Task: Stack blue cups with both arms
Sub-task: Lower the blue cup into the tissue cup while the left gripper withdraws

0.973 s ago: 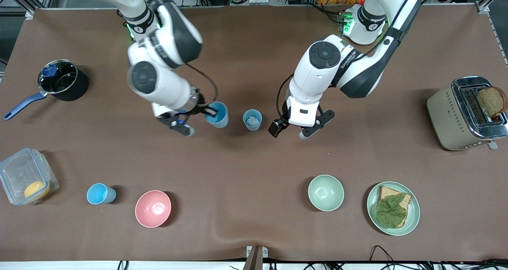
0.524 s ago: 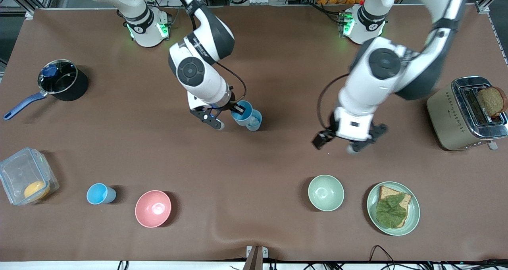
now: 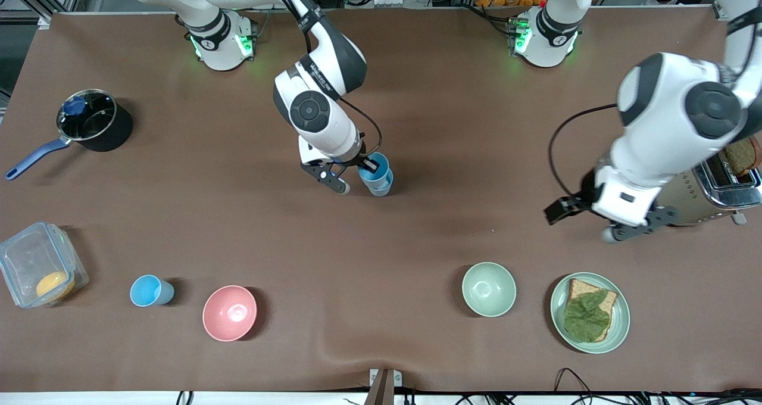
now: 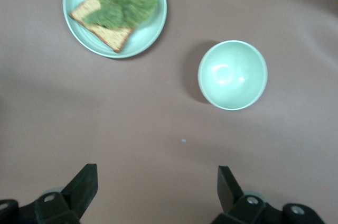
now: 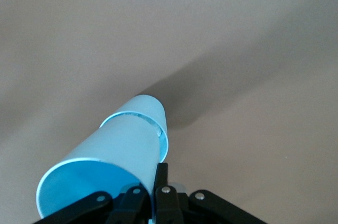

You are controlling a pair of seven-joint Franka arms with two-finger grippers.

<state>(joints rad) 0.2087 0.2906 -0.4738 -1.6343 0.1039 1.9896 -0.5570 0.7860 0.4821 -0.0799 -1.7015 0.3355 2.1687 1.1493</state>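
Observation:
My right gripper is shut on the rim of the bright sky-blue cup. The cup's base sits inside the duller grey-blue cup, which stands mid-table. In the right wrist view my right gripper pinches the sky-blue cup's wall, and the grey-blue cup's rim rings its lower end. My left gripper is open and empty, over the table beside the toaster. In the left wrist view its jaws stand wide apart over bare table.
Another sky-blue cup and a pink bowl stand near the front camera. A pale green bowl and a plate with toast lie below my left gripper. A toaster, a pot and a clear box stand at the table's ends.
My right gripper carried the sky-blue cup toward the left arm's end and into the grey-blue cup. My left arm swung away, open, to the toaster.

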